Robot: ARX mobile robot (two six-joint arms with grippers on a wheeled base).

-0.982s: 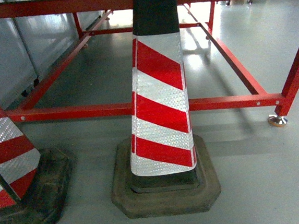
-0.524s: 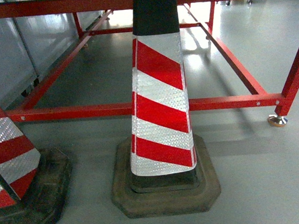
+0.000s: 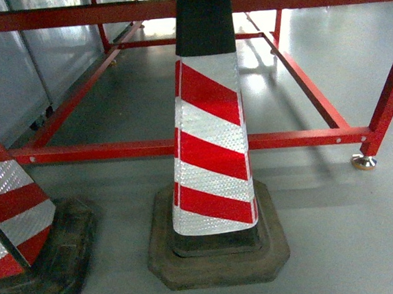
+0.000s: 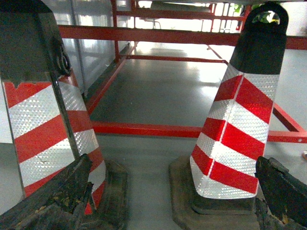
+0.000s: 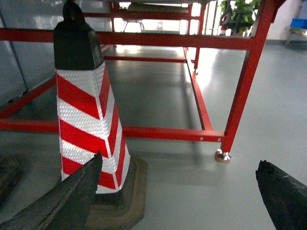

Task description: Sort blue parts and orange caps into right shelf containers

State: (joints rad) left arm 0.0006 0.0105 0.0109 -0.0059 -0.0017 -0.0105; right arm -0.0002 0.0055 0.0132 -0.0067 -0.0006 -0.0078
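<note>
1. Head view: a red-and-white striped traffic cone with a black top stands upright on its dark base, in front of a red metal frame on the grey floor.
2. A second cone stands at the left edge (only partly visible).
3. Left gripper: jaws spread wide, nothing between them; both cones appear beyond.
4. Right gripper: jaws spread wide, holding nothing; one cone stands behind its left finger.
5. A blue crate appears at the top right of the right gripper view.
6. The frame rests on a round metal foot.
</note>
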